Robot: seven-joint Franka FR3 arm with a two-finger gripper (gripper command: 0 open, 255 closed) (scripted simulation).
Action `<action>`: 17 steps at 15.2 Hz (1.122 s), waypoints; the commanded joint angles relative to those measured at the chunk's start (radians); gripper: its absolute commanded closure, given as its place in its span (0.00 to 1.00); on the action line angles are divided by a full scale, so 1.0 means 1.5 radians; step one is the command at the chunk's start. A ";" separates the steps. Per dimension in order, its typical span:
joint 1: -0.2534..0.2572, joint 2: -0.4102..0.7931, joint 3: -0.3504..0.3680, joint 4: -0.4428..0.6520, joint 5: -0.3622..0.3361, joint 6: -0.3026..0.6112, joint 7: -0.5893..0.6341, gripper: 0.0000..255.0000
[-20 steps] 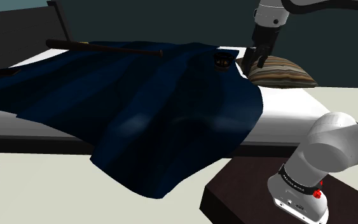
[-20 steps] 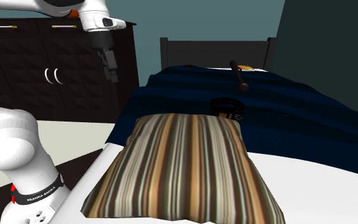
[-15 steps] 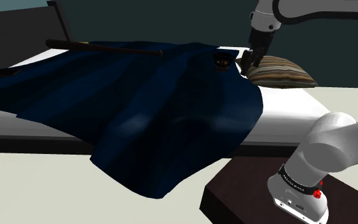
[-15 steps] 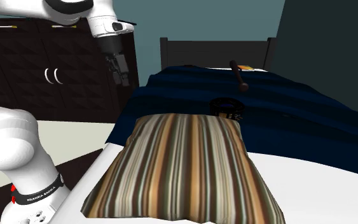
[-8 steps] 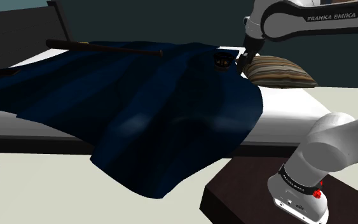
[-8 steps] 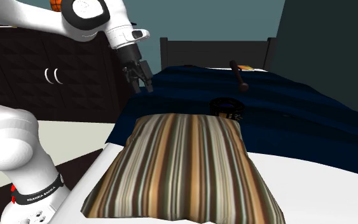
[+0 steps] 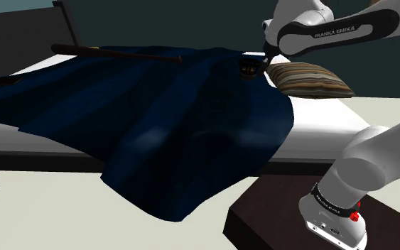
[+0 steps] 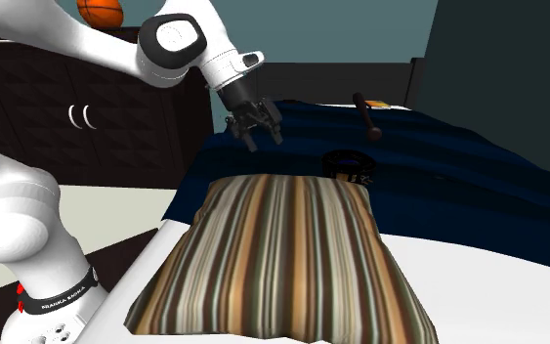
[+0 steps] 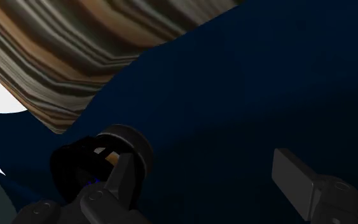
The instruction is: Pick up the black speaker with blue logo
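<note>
The black speaker (image 8: 347, 164) sits unlifted on the dark blue blanket (image 8: 478, 186), just beside the striped pillow (image 8: 282, 254). The gripper (image 8: 263, 140) hovers near that pillow, fingers apart and empty, so the reach, clasp and lift all remain.

Navy blanket (image 7: 155, 99), brown-and-cream striped pillow (image 8: 282, 249), black speaker (image 8: 347, 164).

Teal wall (image 8: 331, 29) behind a white bed (image 7: 319, 135) under a navy blanket (image 7: 155, 106); dark cabinet (image 8: 28, 127) beside; pale floor (image 7: 49, 213).
</note>
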 commanded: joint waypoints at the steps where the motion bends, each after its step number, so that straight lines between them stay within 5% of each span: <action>1: -0.005 0.034 -0.016 0.013 -0.024 0.054 -0.022 0.00; 10: -0.014 0.216 -0.071 0.136 -0.083 0.255 -0.107 0.00; 17: -0.026 0.236 -0.071 0.106 -0.118 0.304 -0.069 0.00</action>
